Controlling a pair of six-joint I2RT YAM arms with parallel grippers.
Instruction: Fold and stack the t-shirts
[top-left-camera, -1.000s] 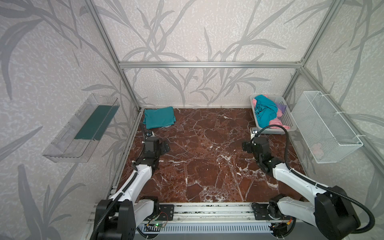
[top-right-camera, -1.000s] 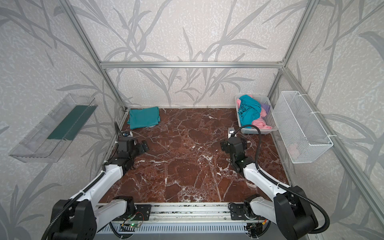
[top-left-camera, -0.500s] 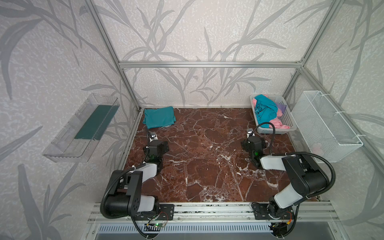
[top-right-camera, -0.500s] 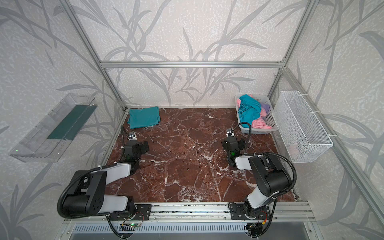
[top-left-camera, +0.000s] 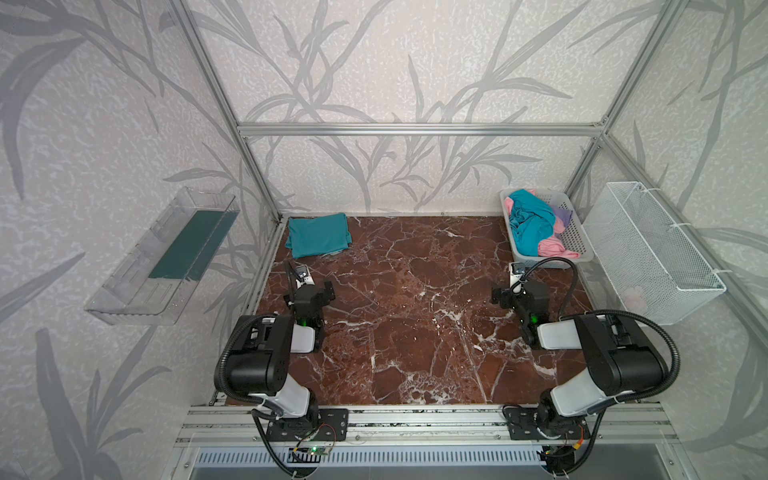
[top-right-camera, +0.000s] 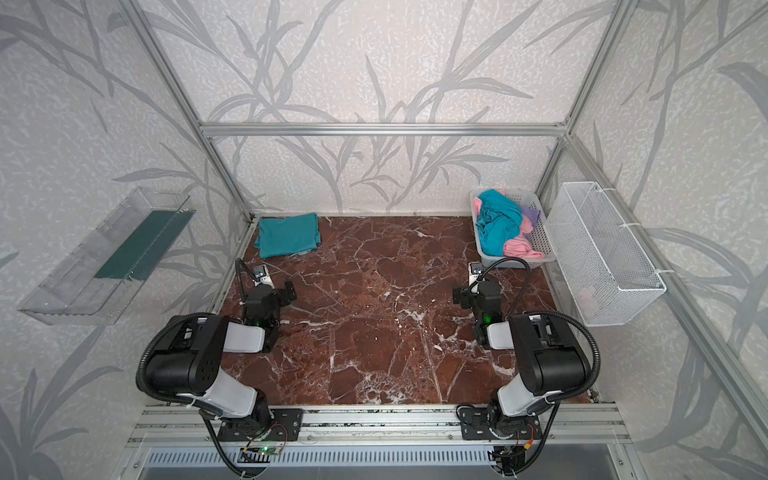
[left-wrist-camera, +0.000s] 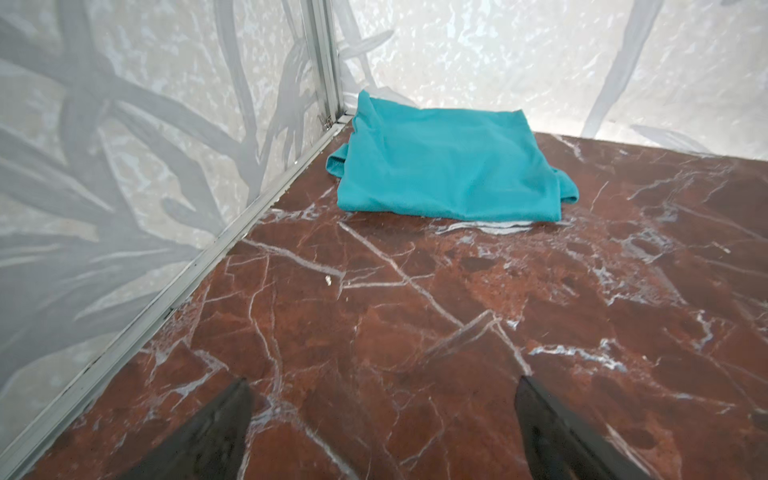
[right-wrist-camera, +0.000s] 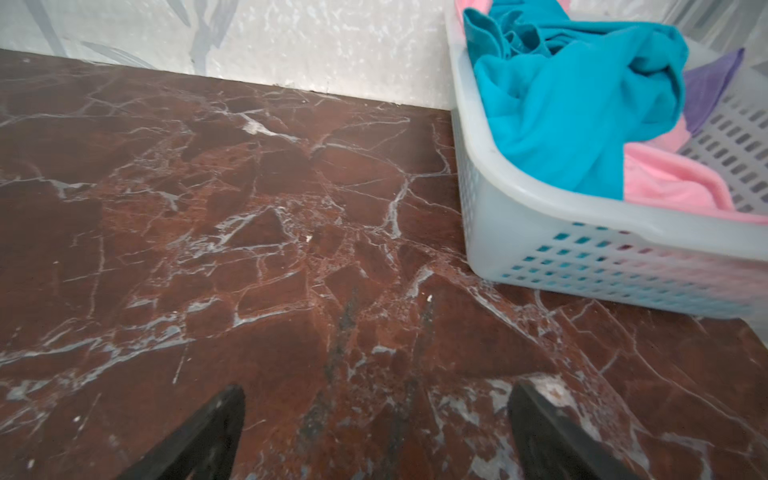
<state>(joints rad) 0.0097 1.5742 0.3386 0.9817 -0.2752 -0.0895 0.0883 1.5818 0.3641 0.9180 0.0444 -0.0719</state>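
A folded teal t-shirt (top-left-camera: 319, 234) (top-right-camera: 288, 235) (left-wrist-camera: 449, 162) lies flat in the table's far left corner. Crumpled t-shirts fill the grey basket (top-left-camera: 575, 237) (top-right-camera: 540, 239) (right-wrist-camera: 540, 232) at the far right: a teal one (top-left-camera: 530, 224) (right-wrist-camera: 582, 112) on top, a pink one (top-left-camera: 555, 248) (right-wrist-camera: 673, 183) and a lilac one (top-left-camera: 562, 214) (right-wrist-camera: 706, 87) beneath. My left gripper (top-left-camera: 313, 286) (left-wrist-camera: 382, 395) hovers low over the marble, open and empty, well short of the folded shirt. My right gripper (top-left-camera: 509, 291) (right-wrist-camera: 376, 399) is open and empty too, just short of the basket.
A white wire basket (top-left-camera: 660, 249) hangs on the right wall. A clear plastic shelf (top-left-camera: 166, 257) is fixed to the left wall. Aluminium frame rails run along the table's edges (left-wrist-camera: 208, 257). The brown marble table top (top-left-camera: 415, 311) stretches between the two arms.
Both arms have folded back towards their bases, and the grippers have sunk lower over the table. Both stay open. The shirts have not moved.
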